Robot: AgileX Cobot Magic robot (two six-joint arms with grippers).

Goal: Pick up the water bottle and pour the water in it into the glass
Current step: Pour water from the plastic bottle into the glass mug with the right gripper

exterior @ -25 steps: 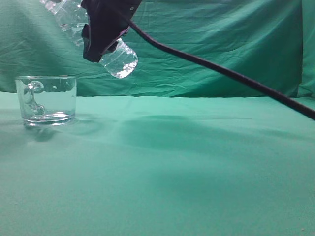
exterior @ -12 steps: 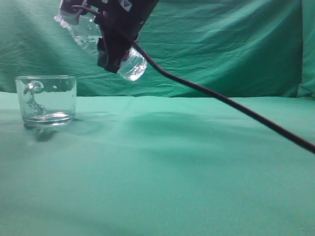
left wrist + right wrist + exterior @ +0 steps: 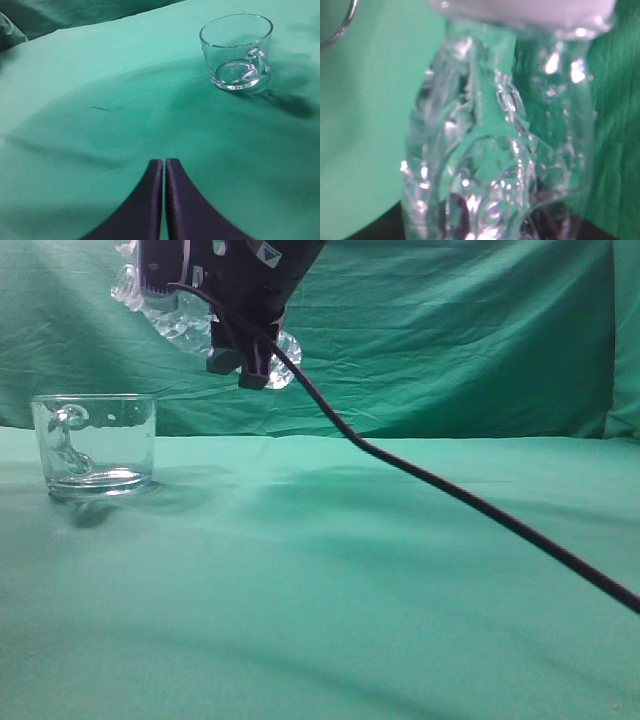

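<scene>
- In the exterior view, we see the right gripper (image 3: 250, 365) aloft near the far-left corner of the green-draped counter (image 3: 400, 580), clamped around the water bottle (image 3: 175, 315).
- The bottle lies tilted in that grasp, clear of the surface; one end pokes out on the left of the dark gripper body, the other shows as a rounded clear patch just right of the fingertips.
- We cannot tell from this angle which end is the neck.
- The right wrist view is filled by the water bottle (image 3: 495, 150), its crinkled clear plastic pinched at the bottom of the frame, a pale band across the top.
- The water cannot be made out with any certainty inside the bottle.
- The glass (image 3: 95, 445) stands upright on the cloth towards the counter's left edge, below and left of the bottle, not touching it; its curved handle faces the camera.
- We see only a shallow glint at the mug's thick base and cannot tell if liquid lies there.
- A black cable (image 3: 470, 505) trails from the gripper down to the right edge.
- In the left wrist view, the left gripper (image 3: 164, 165) hovers above bare cloth, its two dark fingers pressed together with nothing between them.
- The glass (image 3: 237, 52) sits well apart from it, towards the far-right corner of that view.
</scene>
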